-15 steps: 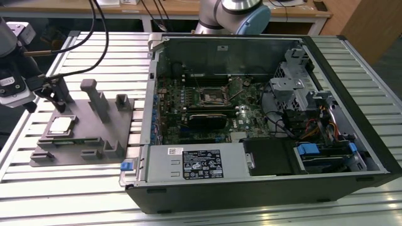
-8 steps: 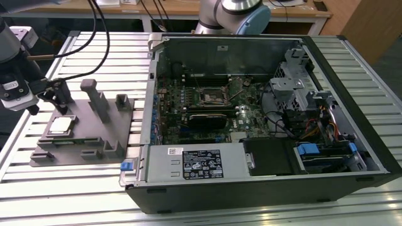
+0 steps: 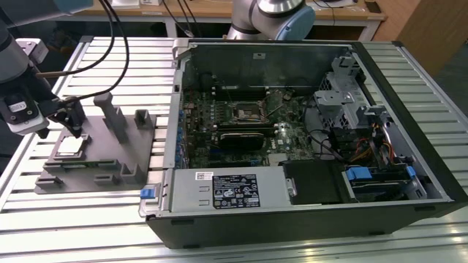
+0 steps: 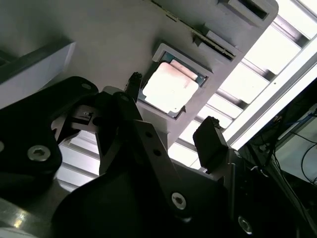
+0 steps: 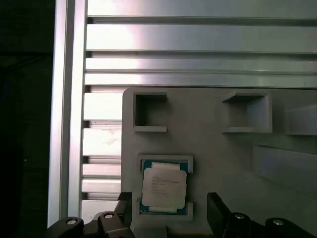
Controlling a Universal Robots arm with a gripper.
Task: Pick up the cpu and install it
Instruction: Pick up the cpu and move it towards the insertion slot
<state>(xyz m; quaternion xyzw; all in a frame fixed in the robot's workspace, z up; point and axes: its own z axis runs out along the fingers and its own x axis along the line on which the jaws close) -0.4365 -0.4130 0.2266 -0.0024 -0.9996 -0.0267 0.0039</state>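
We see a ribbed aluminium table [image 3: 80,224], a wooden desk [image 3: 212,11] on white legs behind it, and a wooden panel [image 3: 431,27] beside that.

We are in a robotics lab set up for computer assembly.
We see an open computer case [image 3: 292,222] lying on a slotted aluminium table [image 3: 73,219]. Beside the case stands a grey fixture [image 3: 109,150], and behind it are a robot arm's base [image 3: 274,19] and a wooden desk [image 3: 212,10], with cables [image 3: 117,55] hanging nearby.
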